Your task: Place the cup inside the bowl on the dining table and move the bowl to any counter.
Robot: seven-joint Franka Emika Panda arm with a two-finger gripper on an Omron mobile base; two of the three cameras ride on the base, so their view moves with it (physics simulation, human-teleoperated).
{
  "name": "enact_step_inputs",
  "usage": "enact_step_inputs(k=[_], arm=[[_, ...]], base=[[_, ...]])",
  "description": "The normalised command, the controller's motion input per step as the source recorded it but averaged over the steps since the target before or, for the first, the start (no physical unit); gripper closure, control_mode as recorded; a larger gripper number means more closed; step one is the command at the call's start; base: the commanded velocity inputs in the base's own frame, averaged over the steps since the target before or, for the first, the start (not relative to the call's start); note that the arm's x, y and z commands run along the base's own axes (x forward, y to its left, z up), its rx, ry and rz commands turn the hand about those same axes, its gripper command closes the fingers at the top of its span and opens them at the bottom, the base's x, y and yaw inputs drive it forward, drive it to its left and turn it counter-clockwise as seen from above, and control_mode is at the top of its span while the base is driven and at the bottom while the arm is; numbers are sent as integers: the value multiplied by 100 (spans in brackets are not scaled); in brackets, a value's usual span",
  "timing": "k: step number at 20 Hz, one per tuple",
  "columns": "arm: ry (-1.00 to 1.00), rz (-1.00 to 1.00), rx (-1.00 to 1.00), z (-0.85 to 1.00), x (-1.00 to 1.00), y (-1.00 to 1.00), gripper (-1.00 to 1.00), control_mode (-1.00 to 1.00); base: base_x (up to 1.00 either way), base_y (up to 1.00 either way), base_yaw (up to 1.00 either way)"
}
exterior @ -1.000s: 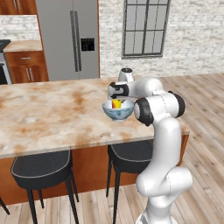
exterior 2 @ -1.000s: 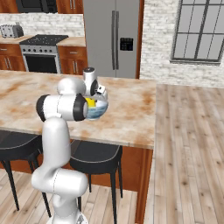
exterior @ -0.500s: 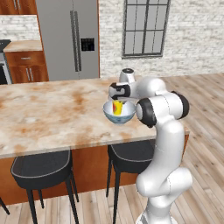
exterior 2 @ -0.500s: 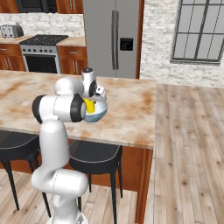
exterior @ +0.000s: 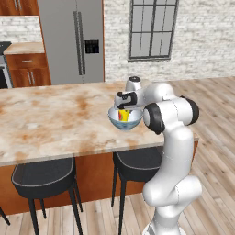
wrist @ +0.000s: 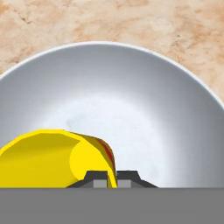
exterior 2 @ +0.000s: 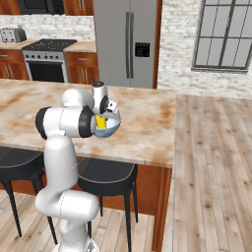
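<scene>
Table: long beige, rust-veined marble dining table (exterior: 41,124) with black round stools (exterior: 43,176) under its near edge.
Bowl: round pale blue-grey bowl (exterior: 125,119), white inside, resting on the table's near end.
Cup: small yellow cup (wrist: 57,157) with a red patch, tipped over inside the bowl.
Gripper: two-finger gripper (wrist: 112,178) clenched on the cup's rim.

No text, label, brand or number is readable anywhere.

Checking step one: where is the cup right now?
The cup lies tilted inside the bowl, which rests on the dining table near its window end, with the shut gripper on the cup's rim.
</scene>
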Motion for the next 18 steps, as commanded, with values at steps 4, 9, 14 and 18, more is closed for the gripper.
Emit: enact_step_inputs(k=[4, 9, 14, 18], arm=[[0, 0, 0, 0, 0, 0, 100, -100], [0, 0, 0, 0, 0, 0, -100, -100], [0, 0, 0, 0, 0, 1, -100, -100], [0, 0, -1, 8, 0, 3, -100, -100]], base=[[0, 0, 0], [0, 0, 0], [0, 0, 0], [0, 0, 0]])
